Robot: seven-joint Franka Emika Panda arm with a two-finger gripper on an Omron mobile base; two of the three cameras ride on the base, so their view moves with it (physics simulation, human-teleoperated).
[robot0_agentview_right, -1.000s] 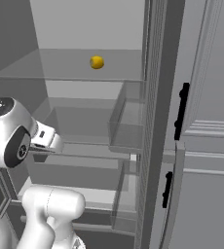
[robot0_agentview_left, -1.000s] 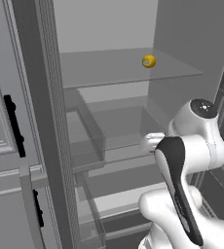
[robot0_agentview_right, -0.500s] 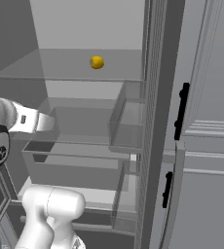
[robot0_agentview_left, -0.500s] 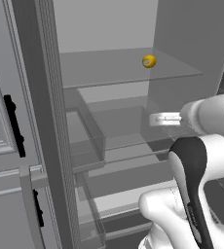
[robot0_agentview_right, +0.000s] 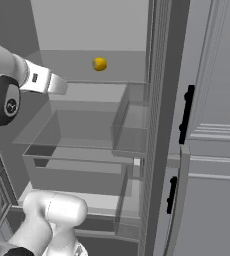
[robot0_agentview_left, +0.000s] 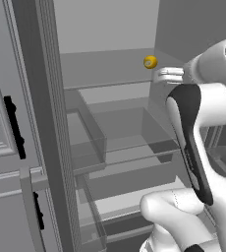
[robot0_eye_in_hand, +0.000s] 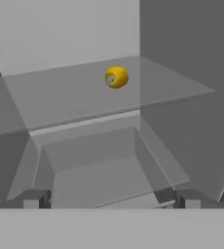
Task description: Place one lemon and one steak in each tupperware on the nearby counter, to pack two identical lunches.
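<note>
On your left base view, black door handles point(robot0_agentview_left: 14, 127) sit far left and the lemon point(robot0_agentview_left: 150, 62) rests on the upper glass shelf point(robot0_agentview_left: 105, 74), with the gripper point(robot0_agentview_left: 165, 75) just beside it. Your hand view shows the jaws spread wide, holding nothing, lemon ahead.

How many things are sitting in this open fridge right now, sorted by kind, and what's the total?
Lemon: 1, on the upper glass shelf
Glass shelves: 2 clearly visible
Clear drawer bin: 1, below the upper shelf
Total: 1, just the lemon
</note>
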